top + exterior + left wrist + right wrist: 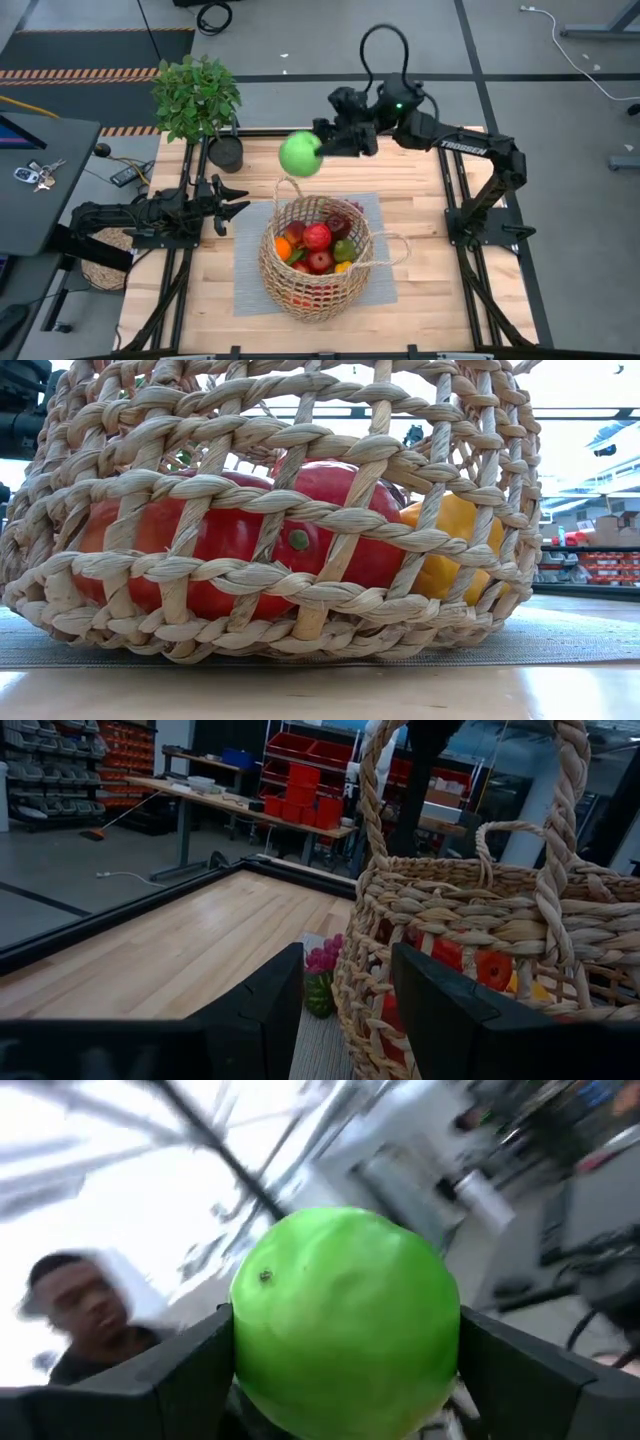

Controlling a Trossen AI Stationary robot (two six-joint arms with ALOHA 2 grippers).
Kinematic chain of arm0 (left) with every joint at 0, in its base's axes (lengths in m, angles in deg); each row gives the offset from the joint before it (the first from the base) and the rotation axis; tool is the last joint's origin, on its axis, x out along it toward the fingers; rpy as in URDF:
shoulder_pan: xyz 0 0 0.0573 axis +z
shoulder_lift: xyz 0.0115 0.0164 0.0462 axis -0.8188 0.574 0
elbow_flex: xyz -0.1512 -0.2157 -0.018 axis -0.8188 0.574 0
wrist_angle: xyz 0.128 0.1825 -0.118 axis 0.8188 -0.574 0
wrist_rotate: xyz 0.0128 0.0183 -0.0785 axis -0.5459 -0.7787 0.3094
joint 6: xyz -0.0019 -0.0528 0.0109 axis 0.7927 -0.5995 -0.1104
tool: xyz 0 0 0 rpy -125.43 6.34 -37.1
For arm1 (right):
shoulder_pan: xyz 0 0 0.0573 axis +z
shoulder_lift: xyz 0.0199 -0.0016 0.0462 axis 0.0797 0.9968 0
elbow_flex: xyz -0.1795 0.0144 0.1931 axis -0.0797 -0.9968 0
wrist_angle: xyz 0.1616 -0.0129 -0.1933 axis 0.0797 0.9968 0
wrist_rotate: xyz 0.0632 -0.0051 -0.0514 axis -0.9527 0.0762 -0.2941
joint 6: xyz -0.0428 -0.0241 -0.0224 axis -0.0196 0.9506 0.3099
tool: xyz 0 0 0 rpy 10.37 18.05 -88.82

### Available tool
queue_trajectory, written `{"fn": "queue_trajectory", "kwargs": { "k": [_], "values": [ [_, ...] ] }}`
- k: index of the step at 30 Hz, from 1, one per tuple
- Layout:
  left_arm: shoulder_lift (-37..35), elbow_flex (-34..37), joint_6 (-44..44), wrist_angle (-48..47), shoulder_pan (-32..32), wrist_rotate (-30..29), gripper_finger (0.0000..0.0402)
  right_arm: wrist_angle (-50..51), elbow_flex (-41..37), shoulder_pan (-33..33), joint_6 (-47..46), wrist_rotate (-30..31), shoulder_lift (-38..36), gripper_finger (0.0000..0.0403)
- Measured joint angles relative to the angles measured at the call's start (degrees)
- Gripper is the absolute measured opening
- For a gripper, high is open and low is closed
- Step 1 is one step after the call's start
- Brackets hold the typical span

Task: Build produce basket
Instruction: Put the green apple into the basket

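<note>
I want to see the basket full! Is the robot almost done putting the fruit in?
Nearly, it seems. The basket on the grey mat already holds a pile of red, orange and yellow produce. Right now the right pincer holds a green apple up beyond the basket's far rim; it is not in yet. The left pincer waits partly open beside the basket. Two more pieces lie on the mat outside the basket.
</note>
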Motion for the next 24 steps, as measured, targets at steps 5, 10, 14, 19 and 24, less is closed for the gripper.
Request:
{"fn": "queue_trajectory", "kwargs": {
  "k": [5,10,14,19,24],
  "values": [
    [0.0,0.0,0.0,0.0,0.0,0.0,0.016,8.0,0.0,4.0,3.1,14.1,-2.7,0.0347],
    [0.0,0.0,0.0,0.0,0.0,0.0,0.016,23.1,0.0,6.7,4.9,24.3,-3.5,0.0347],
    [0.0,0.0,0.0,0.0,0.0,0.0,0.016,39.1,0.0,8.0,6.4,24.9,-3.2,0.0347],
    [0.0,0.0,0.0,0.0,0.0,0.0,0.016,53.7,-0.4,8.4,12.9,25.4,-1.9,0.0347],
    [0.0,0.0,0.0,0.2,0.0,0.0,0.016,59.6,-0.8,8.7,24.5,29.0,1.8,0.0347]
  ]
}}
